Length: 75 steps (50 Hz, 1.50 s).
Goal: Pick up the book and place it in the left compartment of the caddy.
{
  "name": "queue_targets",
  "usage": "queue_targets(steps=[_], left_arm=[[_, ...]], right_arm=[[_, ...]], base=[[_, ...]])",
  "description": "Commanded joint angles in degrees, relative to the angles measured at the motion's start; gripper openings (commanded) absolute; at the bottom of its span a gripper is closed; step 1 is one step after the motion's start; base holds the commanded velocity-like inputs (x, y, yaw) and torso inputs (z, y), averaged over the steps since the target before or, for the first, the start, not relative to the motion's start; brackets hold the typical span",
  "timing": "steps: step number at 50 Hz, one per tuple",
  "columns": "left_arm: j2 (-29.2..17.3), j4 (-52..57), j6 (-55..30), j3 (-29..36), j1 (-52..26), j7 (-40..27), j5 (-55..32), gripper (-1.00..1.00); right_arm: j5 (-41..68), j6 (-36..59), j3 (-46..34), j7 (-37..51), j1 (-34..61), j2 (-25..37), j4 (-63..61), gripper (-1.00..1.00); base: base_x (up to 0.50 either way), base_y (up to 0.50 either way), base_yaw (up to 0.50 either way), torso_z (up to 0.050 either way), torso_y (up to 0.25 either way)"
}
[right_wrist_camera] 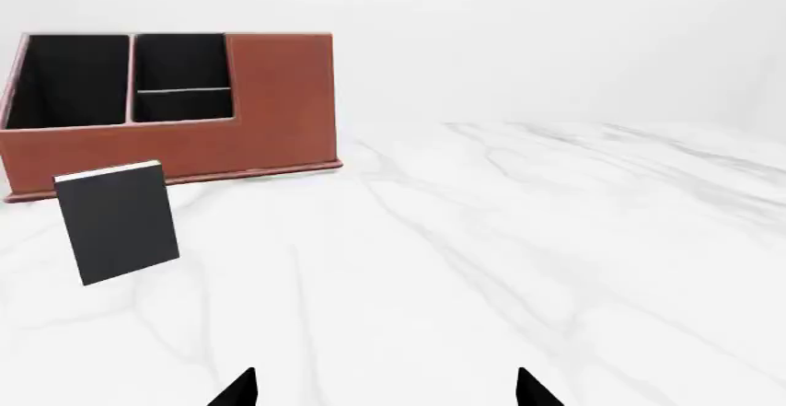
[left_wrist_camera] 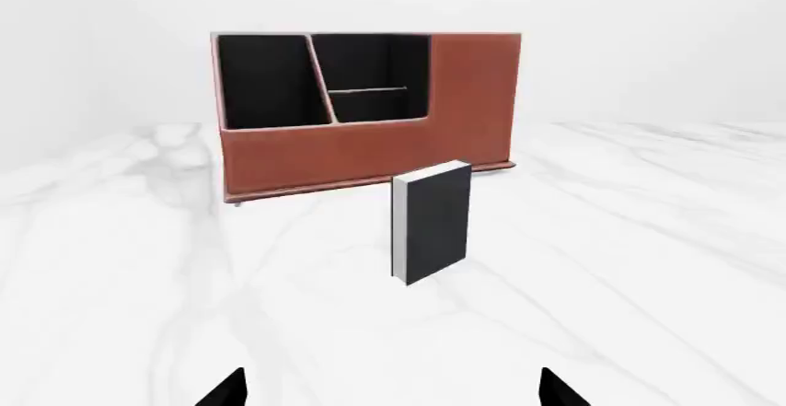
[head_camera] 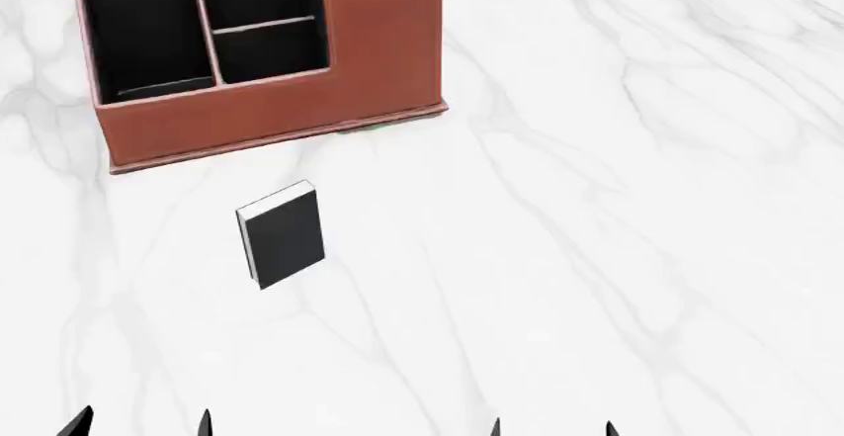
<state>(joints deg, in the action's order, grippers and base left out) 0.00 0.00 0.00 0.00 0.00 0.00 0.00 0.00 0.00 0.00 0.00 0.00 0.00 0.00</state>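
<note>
The small black book (head_camera: 283,235) with white page edges stands upright on the white marble table (head_camera: 607,218), just in front of the reddish-brown caddy (head_camera: 264,125). The caddy's left compartment (head_camera: 142,31) is a long black-lined bay. The book (left_wrist_camera: 433,222) and caddy (left_wrist_camera: 368,148) also show in the left wrist view, and the book (right_wrist_camera: 117,222) and caddy (right_wrist_camera: 172,144) in the right wrist view. My left gripper (head_camera: 138,424) is open and empty, near the table's front edge, short of the book. My right gripper (head_camera: 551,426) is open and empty, further right.
The caddy has a bay split by a thin crosswise divider (head_camera: 264,27) and a taller-walled side (head_camera: 382,36) to its right. The marble table reaches far to the right of the caddy and book.
</note>
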Motion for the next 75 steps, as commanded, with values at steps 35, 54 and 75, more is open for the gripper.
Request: queue_targets(steps=[35, 54, 75], left_arm=[[-2.7, -17.1, 10.0, 2.1, -4.3, -4.6, 0.3, 1.0], [-4.2, -13.4, 6.5, 4.2, -4.1, -7.5, -0.3, 1.0], [-6.4, -5.1, 3.6, 5.8, -3.2, -9.3, -0.1, 1.0]], right_arm=[[0.3, 7.0, -14.6, 12.7, 2.9, 3.0, 2.3, 1.0], [1.9, 8.4, -16.5, 12.5, 1.5, 5.7, -3.6, 1.0], [4.0, 8.8, -17.4, 12.7, -1.3, 8.9, -11.4, 1.0]], base=[[0.0, 0.01, 0.21, 0.0, 0.0], [0.0, 0.0, 0.5, 0.0, 0.0], [0.0, 0.0, 0.36, 0.0, 0.0]])
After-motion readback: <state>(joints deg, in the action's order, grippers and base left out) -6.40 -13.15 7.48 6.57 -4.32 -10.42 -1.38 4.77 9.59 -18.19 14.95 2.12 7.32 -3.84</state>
